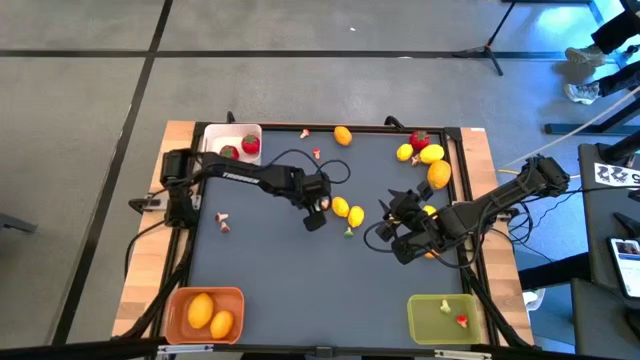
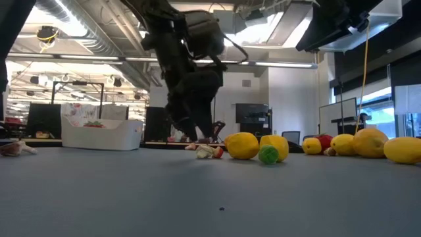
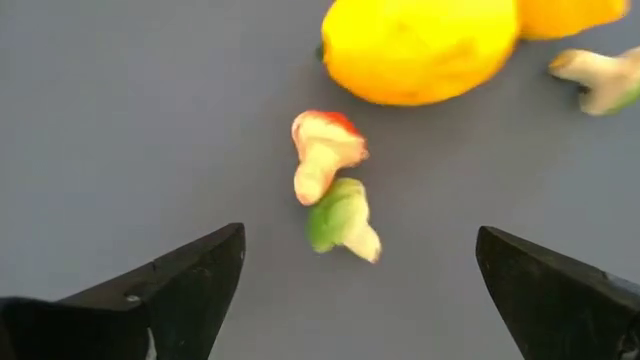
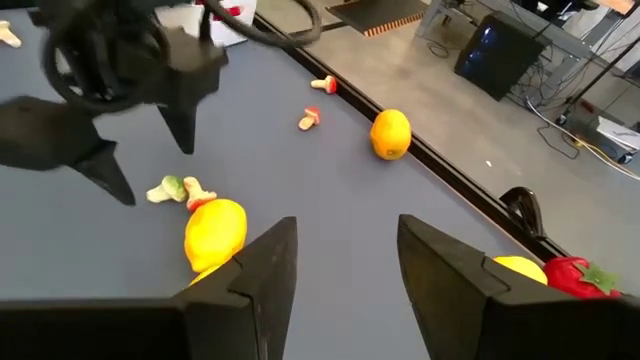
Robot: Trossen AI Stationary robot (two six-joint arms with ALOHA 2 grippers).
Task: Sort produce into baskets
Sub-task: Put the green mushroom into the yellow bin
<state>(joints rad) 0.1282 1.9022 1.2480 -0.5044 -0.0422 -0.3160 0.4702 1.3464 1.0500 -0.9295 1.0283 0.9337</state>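
The left gripper (image 3: 360, 290) is hovering mid-desk, jaws spread wide and empty, over two tiny bits (image 3: 330, 185) beside a lemon (image 3: 420, 45); next, I'd guess, lowering and pinching. The right gripper (image 4: 345, 270) is waiting half-open, empty, nearer the right edge.

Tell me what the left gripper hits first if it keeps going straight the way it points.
The left gripper, wide open above the mat, would likely first meet the two small bits between its fingers: the green-and-pale bit, then the red-topped pale bit. The lemon lies farther on; depth is uncertain.
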